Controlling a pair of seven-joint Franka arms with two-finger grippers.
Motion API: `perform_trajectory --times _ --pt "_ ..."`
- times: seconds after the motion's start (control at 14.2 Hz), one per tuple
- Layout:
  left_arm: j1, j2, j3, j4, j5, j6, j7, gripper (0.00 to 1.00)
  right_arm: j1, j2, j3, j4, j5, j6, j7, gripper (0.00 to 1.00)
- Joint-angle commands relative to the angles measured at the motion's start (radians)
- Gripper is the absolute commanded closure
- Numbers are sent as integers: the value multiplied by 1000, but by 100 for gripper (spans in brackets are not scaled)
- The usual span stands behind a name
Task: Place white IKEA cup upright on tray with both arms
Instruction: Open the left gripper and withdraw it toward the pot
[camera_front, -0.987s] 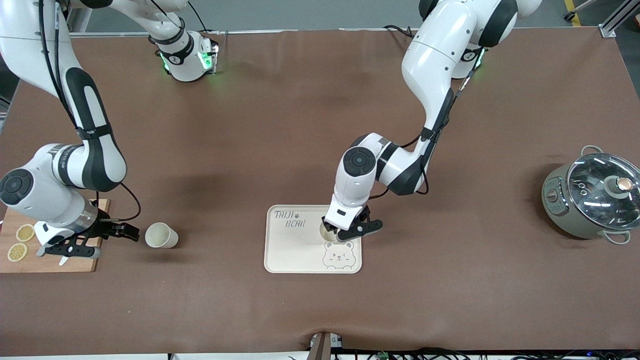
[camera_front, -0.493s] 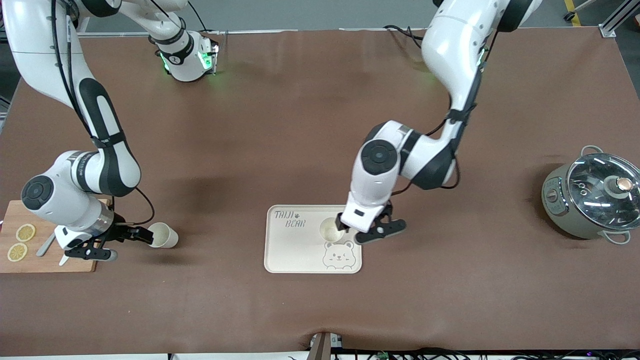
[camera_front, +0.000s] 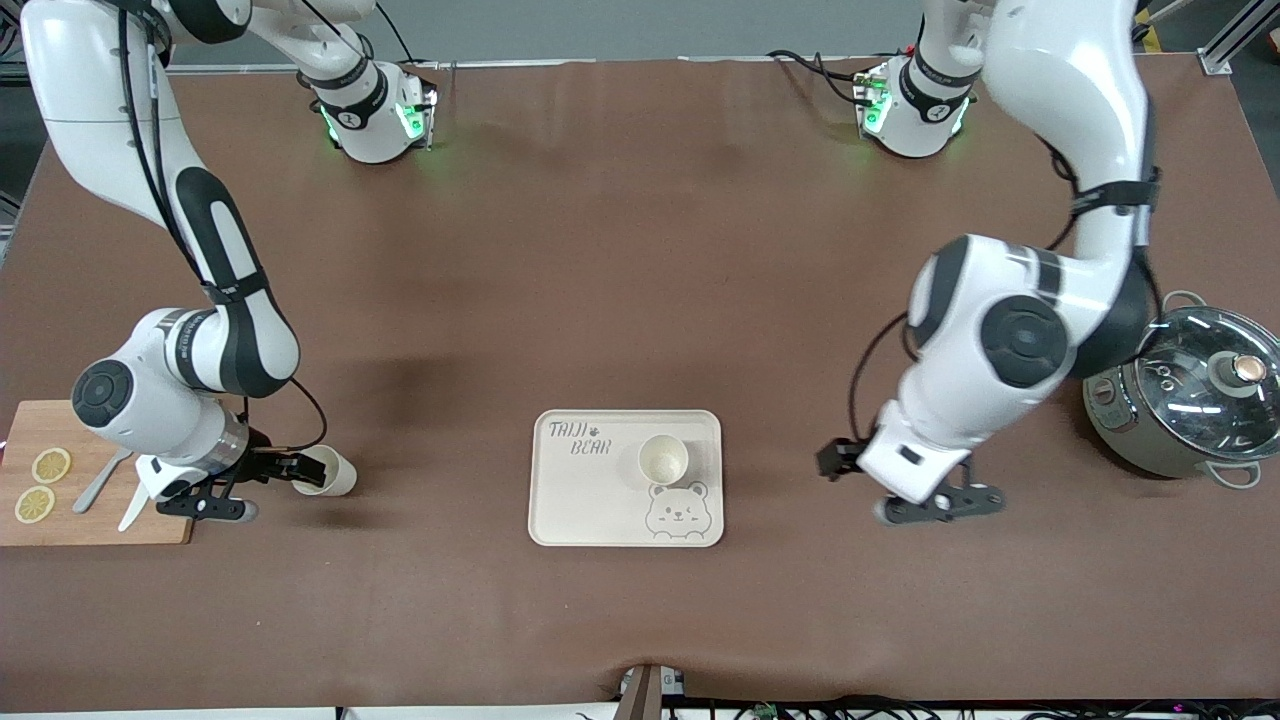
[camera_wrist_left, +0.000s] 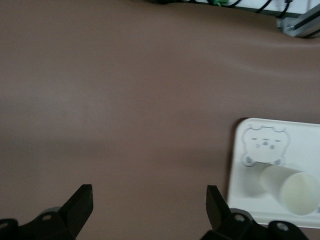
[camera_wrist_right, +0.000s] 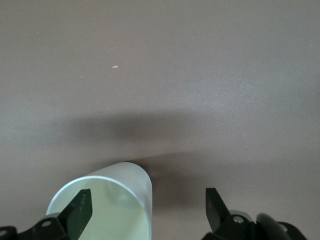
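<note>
A white cup (camera_front: 663, 459) stands upright on the cream tray (camera_front: 590, 510), beside the bear drawing. My left gripper (camera_front: 836, 462) is open and empty over the bare table between the tray and the pot. Its wrist view shows the tray (camera_wrist_left: 300, 150) and the cup (camera_wrist_left: 294, 185) off to one side of the open left gripper (camera_wrist_left: 149, 210). A second white cup (camera_front: 330, 472) lies on its side near the cutting board. My right gripper (camera_front: 298, 468) is open at its mouth. In the right wrist view one finger of the right gripper (camera_wrist_right: 147, 212) shows in front of this cup's mouth.
A wooden cutting board (camera_front: 90, 525) with two lemon slices (camera_front: 50, 465) and cutlery (camera_front: 98, 485) lies at the right arm's end. A grey pot with a glass lid (camera_front: 1190, 400) stands at the left arm's end.
My left gripper let go of the cup on the tray and swung away toward the pot. My right gripper moved up to the lying cup and is coming down over it.
</note>
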Motion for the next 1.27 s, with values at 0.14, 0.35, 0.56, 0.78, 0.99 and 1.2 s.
perform_trajectory --times 0.14,0.35,0.56,0.78,0.99,1.2 --pt "97 11 -4 -28 -29 3 204 0 0 21 -2 9 15 9 -8 0" --pt "125 21 -4 -28 -36 10 247 0 0 24 -2 9 15 11 -8 0" --pt "148 -22 -7 -29 -39 -3 274 0 2 31 -2 4 15 35 -8 0" --pt "151 -123 -4 -31 -42 -115 268 0 2 36 -2 4 15 40 -8 0" --pt "180 -231 -1 -31 -28 -258 268 0 0 36 -2 4 15 40 -10 5" --pt "194 -303 -4 -49 -2 -351 273 0 -3 36 -2 6 15 37 -10 44"
